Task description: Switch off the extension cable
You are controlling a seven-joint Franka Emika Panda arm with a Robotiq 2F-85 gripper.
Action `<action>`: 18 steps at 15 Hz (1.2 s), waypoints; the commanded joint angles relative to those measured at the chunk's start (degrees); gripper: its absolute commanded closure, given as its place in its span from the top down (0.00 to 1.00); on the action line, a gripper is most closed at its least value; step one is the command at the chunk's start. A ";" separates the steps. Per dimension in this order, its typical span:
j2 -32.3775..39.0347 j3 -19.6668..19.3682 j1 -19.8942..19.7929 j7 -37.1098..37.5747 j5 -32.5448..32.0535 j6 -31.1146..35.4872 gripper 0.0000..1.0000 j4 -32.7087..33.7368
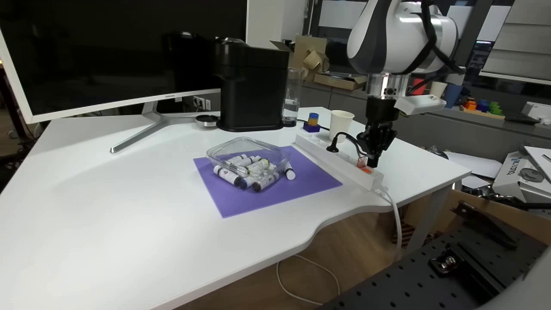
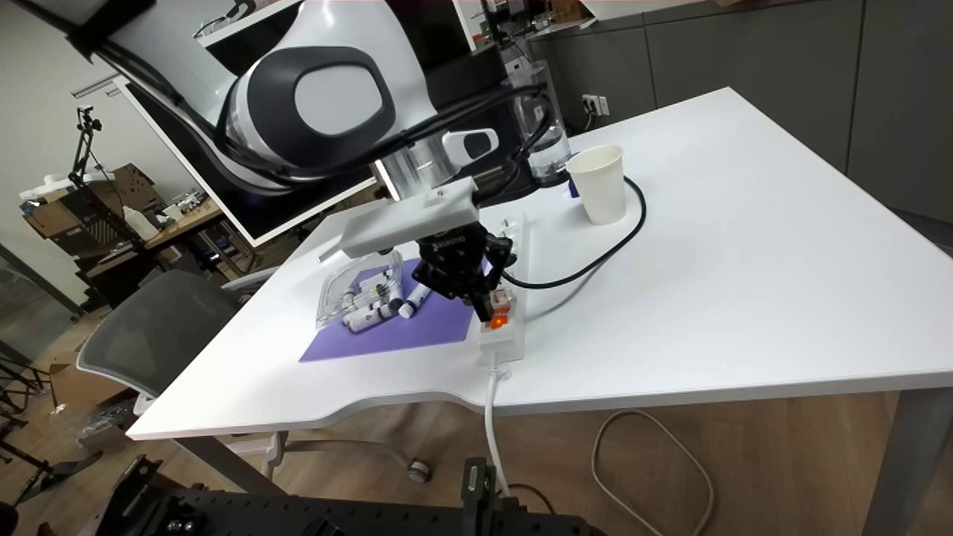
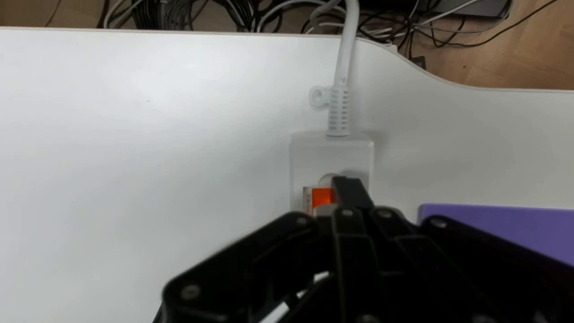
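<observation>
The extension cable (image 1: 344, 171) is a long white power strip lying on the white desk. It also shows in an exterior view (image 2: 508, 346) and in the wrist view (image 3: 311, 154). Its red-orange switch (image 3: 321, 196) glows in an exterior view (image 2: 499, 321), near the end where the white cord (image 3: 344, 63) leaves. A clear reddish piece (image 1: 361, 162) stands up beside the switch. A black plug (image 1: 332, 147) sits in the strip. My gripper (image 3: 352, 193) is shut, with nothing seen between its fingers. Its tips are right at the switch and hide part of it; I cannot tell whether they touch.
A purple mat (image 1: 232, 206) with a clear tub (image 1: 249, 150) of white bottles lies beside the strip. A paper cup (image 2: 599, 186) and the plug's black cable (image 2: 595, 260) are near its far end. A black coffee machine (image 1: 254, 86) and a monitor (image 1: 107, 51) stand behind.
</observation>
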 commanded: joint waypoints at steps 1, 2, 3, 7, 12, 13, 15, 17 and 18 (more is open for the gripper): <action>-1.21 -0.74 -0.22 1.91 -1.60 1.09 0.00 -1.37; -0.99 -0.79 -0.33 1.73 -1.56 1.21 0.00 -1.34; -0.64 -0.63 -0.58 1.12 -1.39 1.63 0.00 -1.26; 1.03 0.13 -0.93 0.07 -1.37 3.77 0.00 -0.61; 3.78 1.98 -1.61 -0.60 -1.19 5.74 0.00 0.66; 4.18 2.46 -1.83 -0.82 -1.18 5.99 0.00 0.80; 4.10 3.00 -2.16 -1.44 -1.43 6.95 0.00 0.83; 3.85 3.66 -2.68 -2.09 -1.64 7.79 0.00 0.55; 3.66 3.87 -2.89 -2.40 -1.77 8.02 0.00 0.43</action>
